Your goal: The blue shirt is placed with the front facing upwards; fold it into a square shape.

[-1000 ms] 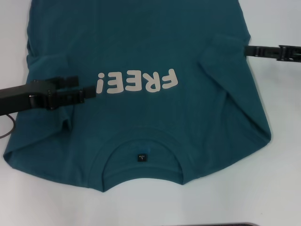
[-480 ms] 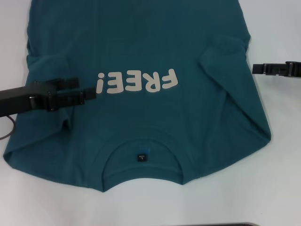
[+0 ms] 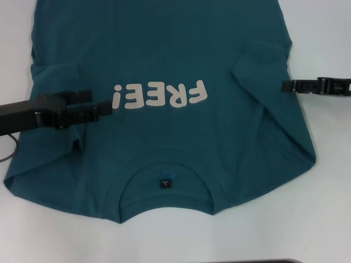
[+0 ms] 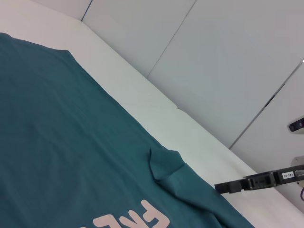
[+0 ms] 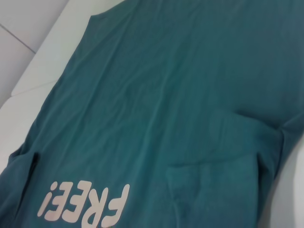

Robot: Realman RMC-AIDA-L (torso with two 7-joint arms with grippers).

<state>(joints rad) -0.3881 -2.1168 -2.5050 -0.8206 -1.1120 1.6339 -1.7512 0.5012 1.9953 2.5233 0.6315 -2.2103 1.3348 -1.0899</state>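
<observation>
shirt (image 3: pixel 164 55) reads "free!" (image 3: pixel 160 95); left hand (image 3: pixel 107 107) over it, right hand (image 3: pixel 285 85) beside, grips unclear.

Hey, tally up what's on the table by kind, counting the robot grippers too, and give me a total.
Blue shirt: 1
Grippers: 2, left gripper over the shirt, right gripper at its edge
Total: 3

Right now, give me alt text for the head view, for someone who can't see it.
The blue shirt lies front-up on a white table, sleeves folded inward. The left gripper reaches over it beside the FREE! print; the right gripper sits at its opposite edge.
</observation>
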